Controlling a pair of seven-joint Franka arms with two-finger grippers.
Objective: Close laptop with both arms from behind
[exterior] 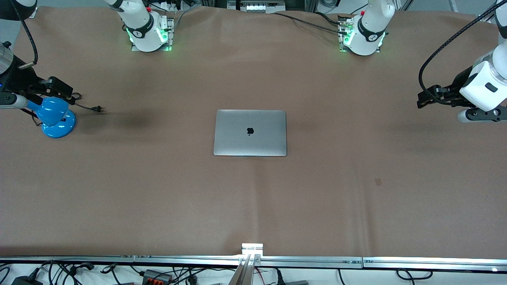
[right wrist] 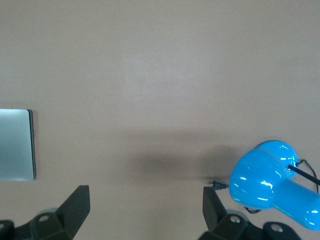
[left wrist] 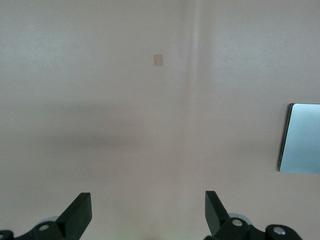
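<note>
The space-grey laptop (exterior: 250,133) lies shut and flat in the middle of the brown table, its lid up with the black apple logo showing. An edge of it shows in the left wrist view (left wrist: 301,145) and in the right wrist view (right wrist: 15,145). My left gripper (exterior: 425,99) is open and empty, up over the table's end on the left arm's side, well clear of the laptop; it also shows in the left wrist view (left wrist: 147,200). My right gripper (exterior: 61,90) is open and empty over the right arm's end, above the blue lamp; it also shows in the right wrist view (right wrist: 145,192).
A blue desk lamp (exterior: 57,118) stands at the right arm's end of the table and shows in the right wrist view (right wrist: 270,185). Its black cord and plug (exterior: 97,109) lie toward the laptop. A small tape patch (exterior: 378,181) marks the cloth. A metal rail (exterior: 253,259) runs along the table's near edge.
</note>
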